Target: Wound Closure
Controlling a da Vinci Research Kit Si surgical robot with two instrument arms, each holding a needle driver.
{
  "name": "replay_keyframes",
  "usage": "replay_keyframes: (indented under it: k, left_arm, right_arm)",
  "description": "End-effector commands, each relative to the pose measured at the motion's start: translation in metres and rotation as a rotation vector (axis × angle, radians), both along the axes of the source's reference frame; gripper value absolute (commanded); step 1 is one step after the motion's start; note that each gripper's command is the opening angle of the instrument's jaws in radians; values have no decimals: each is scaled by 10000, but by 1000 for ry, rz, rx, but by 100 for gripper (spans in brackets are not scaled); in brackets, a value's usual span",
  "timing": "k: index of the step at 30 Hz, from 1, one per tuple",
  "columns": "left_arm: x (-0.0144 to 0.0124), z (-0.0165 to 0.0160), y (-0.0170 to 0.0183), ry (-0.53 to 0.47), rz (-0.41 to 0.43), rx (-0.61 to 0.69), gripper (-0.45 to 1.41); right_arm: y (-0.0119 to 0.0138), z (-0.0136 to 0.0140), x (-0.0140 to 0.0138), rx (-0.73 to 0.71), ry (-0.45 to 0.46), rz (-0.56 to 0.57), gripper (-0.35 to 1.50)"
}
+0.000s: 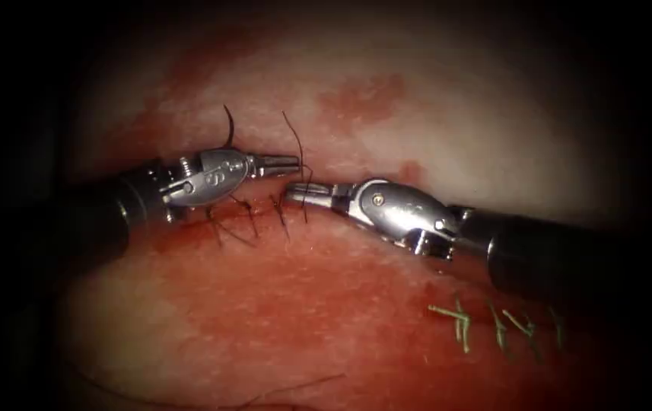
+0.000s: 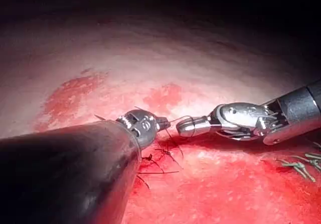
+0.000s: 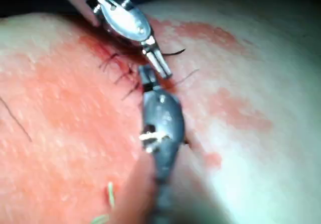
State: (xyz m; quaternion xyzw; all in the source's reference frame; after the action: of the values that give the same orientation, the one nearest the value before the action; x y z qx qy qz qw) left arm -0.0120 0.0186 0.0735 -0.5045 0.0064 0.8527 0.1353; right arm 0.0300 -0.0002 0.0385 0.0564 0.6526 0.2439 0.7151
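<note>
Dark thin suture thread [image 1: 300, 156] rising from the reddened cut [image 1: 265, 217] at mid-tissue, crossed by several dark stitches [image 1: 246, 217]. Needle not made out. Pale, wet pork-belly tissue [image 1: 493, 137] blotched with red fluid [image 1: 364, 99], darkening to black at the edges. Left silver needle-driver tool [image 1: 291, 161] over the cut, jaws closed, tips at the thread; hold on it not certain. Right silver needle-driver tool [image 1: 295, 194] just beside and below, jaws closed, grip likewise unclear. Green stitches [image 1: 493, 323] well apart, lower right. Loose dark strand [image 1: 295, 388] near the bottom.
</note>
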Motion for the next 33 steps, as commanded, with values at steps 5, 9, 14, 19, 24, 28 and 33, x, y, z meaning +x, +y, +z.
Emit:
replay_keyframes:
  k: [5,9,14,19,24,28,33]
  left_arm:
    - [-8,7,-3,-15,-2,7,-45]
    - [-9,9,-4,-20,-3,11,-45]
    - [-9,14,-6,-27,-5,17,-45]
    - [-9,24,-8,-35,-13,30,-45]
    - [-9,26,-11,-37,-11,27,-45]
    - [-9,27,-14,-38,-13,29,-45]
    - [-9,27,-19,-39,-15,31,-45]
  right_arm:
    - [-2,9,7,28,19,62,-35]
    - [-4,10,7,46,28,112,-35]
    - [-11,13,12,78,50,150,-35]
    - [-10,14,22,144,58,189,-35]
    - [-7,17,21,244,77,238,-35]
    - [-7,17,22,288,86,262,-35]
    - [-7,17,23,320,90,289,-35]
